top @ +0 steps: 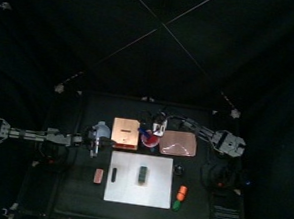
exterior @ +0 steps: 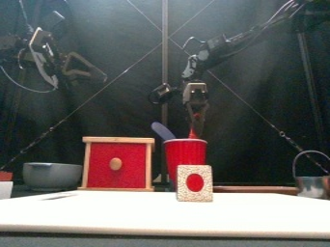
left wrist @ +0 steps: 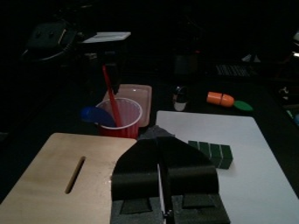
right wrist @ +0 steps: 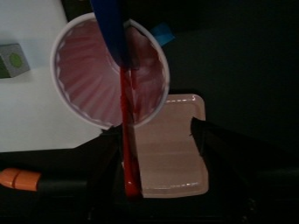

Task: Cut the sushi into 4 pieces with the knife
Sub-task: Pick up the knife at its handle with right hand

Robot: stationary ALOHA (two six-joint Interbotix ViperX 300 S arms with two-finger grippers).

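Top view: high overhead, tilted toward back curtain (top: 156,32); front view: level at worktop (top: 79,199) edge, close; wrist views: arm-mounted, near; all share the red cup (exterior: 184,159).

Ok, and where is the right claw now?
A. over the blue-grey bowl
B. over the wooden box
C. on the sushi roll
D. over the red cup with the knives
D: the right claw hangs just above the red cup, the red knife standing between its open jaws.
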